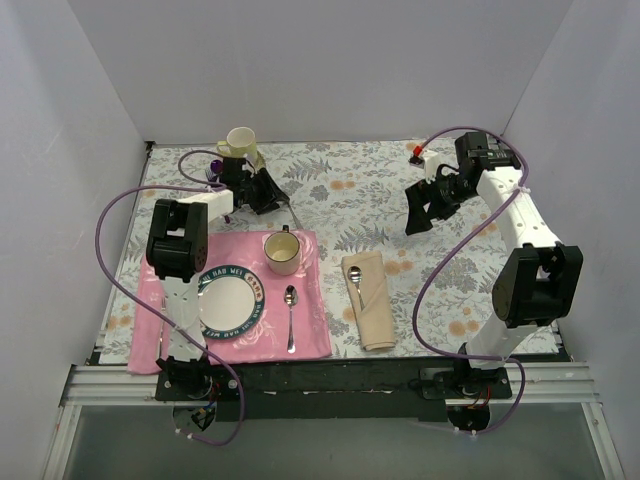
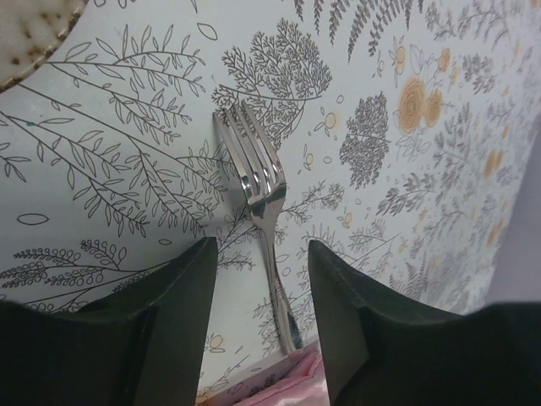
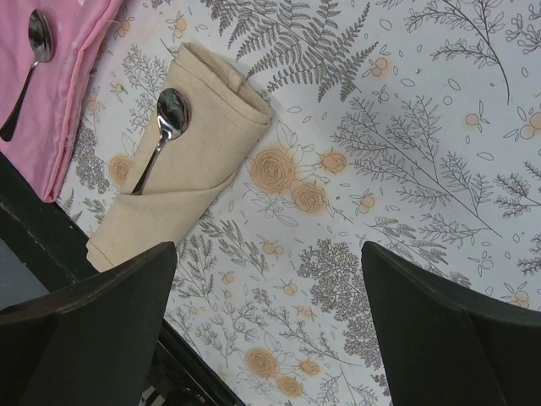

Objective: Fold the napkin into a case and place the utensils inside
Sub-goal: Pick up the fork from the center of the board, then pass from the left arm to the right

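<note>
— While the left gripper hovers past the placemat's far edge, what has it got?
— Nothing. Its jaws stand partly apart astride the fork, which lies flat there.
— And the right gripper?
— Wide open, empty, well right of the placemat. The napkin case lies just right of it, spoon tucked in.

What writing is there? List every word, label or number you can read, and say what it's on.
Plate: white capital letters run around its dark rim band, too small and blurred to read with confidence.
No other words, labels or numbers show in any view.
</note>
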Tool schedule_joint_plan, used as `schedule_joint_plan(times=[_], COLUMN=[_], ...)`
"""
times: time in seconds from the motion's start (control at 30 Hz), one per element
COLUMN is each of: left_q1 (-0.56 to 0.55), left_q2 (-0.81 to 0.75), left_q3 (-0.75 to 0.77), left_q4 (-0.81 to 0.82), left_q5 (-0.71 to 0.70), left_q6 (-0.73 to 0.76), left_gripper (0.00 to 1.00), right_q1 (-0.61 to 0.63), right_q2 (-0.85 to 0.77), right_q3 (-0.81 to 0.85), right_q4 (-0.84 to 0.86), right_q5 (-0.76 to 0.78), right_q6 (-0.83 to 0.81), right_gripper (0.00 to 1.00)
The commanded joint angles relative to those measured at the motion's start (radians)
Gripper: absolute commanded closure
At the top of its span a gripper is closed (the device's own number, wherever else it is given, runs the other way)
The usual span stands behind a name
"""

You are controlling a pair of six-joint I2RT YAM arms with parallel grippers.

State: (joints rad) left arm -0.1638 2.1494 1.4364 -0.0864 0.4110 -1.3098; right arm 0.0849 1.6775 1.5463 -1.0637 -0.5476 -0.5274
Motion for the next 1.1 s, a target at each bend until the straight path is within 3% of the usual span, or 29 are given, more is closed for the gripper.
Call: schedule_joint_plan(times=[0.0,0.27,0.37,0.5,0.8,0.93,1.07], left_q1=[0.012,0.014,0.015,0.014,0.001,-0.055,-0.167], left_q2=[0.043,0.113,0.141,0.136,0.03,-0.028,-0.115], left_q3=[-0.016,0.01,0.019,0.039,0.272,0.389,0.391], left_q4=[0.079,0.146,0.166,0.212,0.399,0.229,0.11], left_q5=[0.064,0.074,0.094,0.127,0.242,0.177,0.089], left_q6=[-0.081,-0.137,-0.158,-0.172,-0.285,-0.181,-0.109], left_gripper=[0.55,0.63,0.76,1.0,1.0,1.0,1.0], right_q1=[-0.005,-0.005,-0.007,-0.005,-0.005,0.009,0.09], right_q2=[0.007,0.022,0.031,0.039,0.001,-0.012,-0.117], right_q3=[0.06,0.106,0.126,0.144,0.176,0.209,0.14], right_q4=[-0.05,-0.082,-0.097,-0.101,0.149,0.299,0.513], right_q5=[0.006,0.023,0.028,0.023,-0.089,-0.048,0.183], right_q6=[-0.013,-0.019,-0.025,-0.039,0.082,0.193,0.231], right_gripper=[0.01,0.01,0.01,0.01,0.01,0.01,0.01])
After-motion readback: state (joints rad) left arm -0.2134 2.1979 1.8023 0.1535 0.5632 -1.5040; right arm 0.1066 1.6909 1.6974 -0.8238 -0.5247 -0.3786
